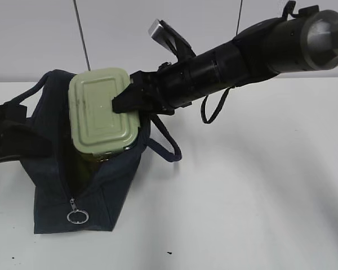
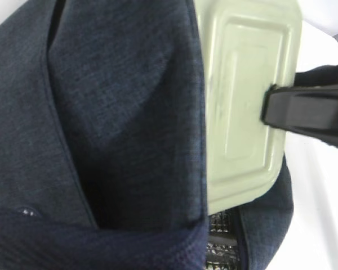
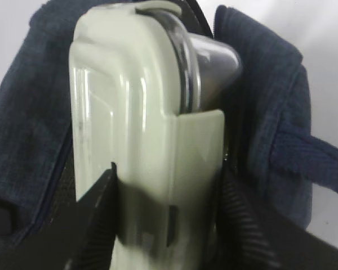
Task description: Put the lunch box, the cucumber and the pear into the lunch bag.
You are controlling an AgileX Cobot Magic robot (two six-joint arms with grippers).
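The right gripper (image 1: 127, 102) is clamping the lunch box (image 1: 101, 109) on edge, long axis pointing down into the lunch bag (image 1: 110, 185) mouth, while the left gripper, closed, is pinching the bag's rim.

Bright, even light, seemingly from above, washes the white table (image 1: 253, 185) nearly featureless with only faint soft shadows, while the lunch bag (image 1: 101, 197) interior stays dark, and both wrist views are soft and blurred at close range, especially the lunch box (image 3: 141, 152) lid.
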